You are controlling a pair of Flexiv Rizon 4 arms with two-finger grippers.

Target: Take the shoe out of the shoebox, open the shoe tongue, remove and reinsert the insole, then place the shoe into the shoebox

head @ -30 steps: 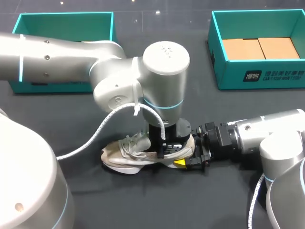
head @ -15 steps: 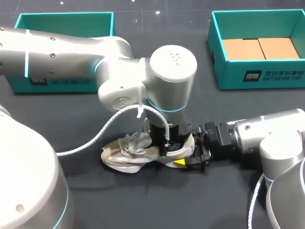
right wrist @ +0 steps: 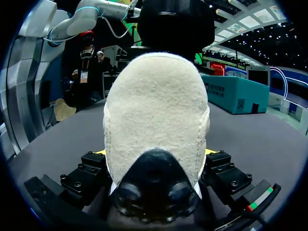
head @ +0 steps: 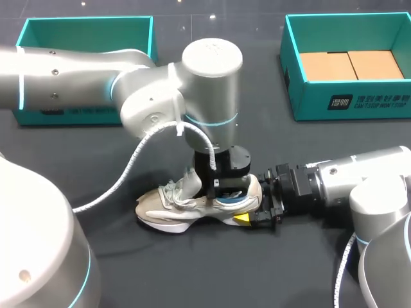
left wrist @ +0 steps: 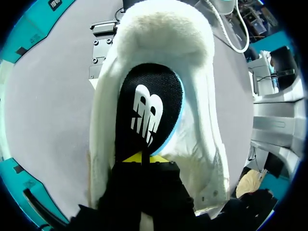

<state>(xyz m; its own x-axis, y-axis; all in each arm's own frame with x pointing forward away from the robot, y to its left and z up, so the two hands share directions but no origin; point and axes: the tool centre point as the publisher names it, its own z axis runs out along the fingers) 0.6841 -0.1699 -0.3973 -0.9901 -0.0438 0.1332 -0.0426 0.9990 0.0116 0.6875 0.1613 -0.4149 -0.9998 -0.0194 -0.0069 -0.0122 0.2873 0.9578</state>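
The shoe (head: 173,208) lies on its sole on the desk (head: 289,160), well apart from the teal shoebox (head: 302,96) at the far side. Its long axis runs straight away from the right fingers (head: 243,219), which are closed on the heel from both sides and seem to be steadying it. The left fingers (left wrist: 132,158) come down from above into the shoe's opening. Their yellow tips are pressed together on the near end of the black insole (left wrist: 149,106), so they appear to be pinching it. The insole's rounded heel part stretches ahead of them toward the heel collar and the right fingers. A pale blue edge shows beside the insole, which suggests it sits partly free of the footbed. The left arm is the one placed to draw the insole up and out, probably along the shoe's length.
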